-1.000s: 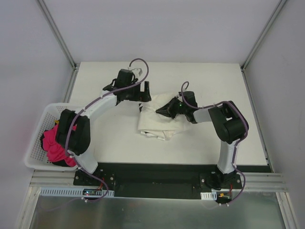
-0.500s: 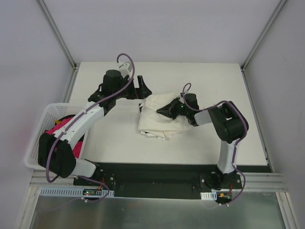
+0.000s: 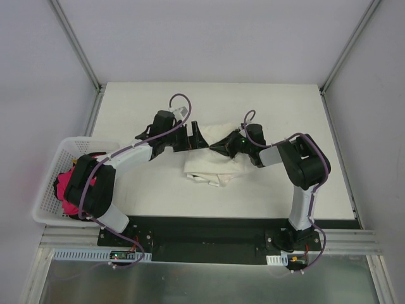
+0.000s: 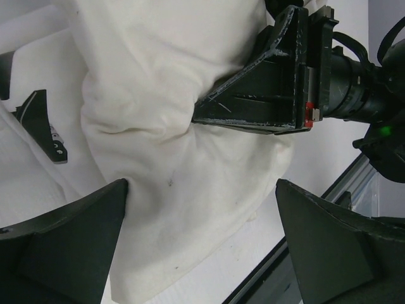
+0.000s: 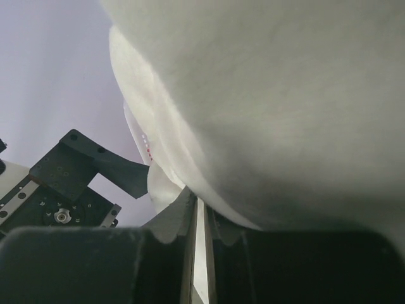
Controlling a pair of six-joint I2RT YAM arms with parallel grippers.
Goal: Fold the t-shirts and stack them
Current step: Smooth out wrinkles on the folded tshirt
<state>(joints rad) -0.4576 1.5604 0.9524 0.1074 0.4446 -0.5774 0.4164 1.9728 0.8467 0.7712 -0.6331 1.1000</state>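
The right tool (image 4: 197, 118) is clenched on a pinch of the cream-white t-shirt (image 3: 205, 166). A thin fold shows between its nearly meeting fingers, and cloth fills most of its wrist view. The left tool (image 4: 201, 209) is released, jaws wide, at the shirt's far left corner. The shirt lies rumpled mid-tabletop (image 3: 152, 190); whether the bundle holds one shirt or two cannot be told. At the left, a white basket (image 3: 47, 190) holds pink cloth (image 3: 66, 185), partly hidden by the left arm.
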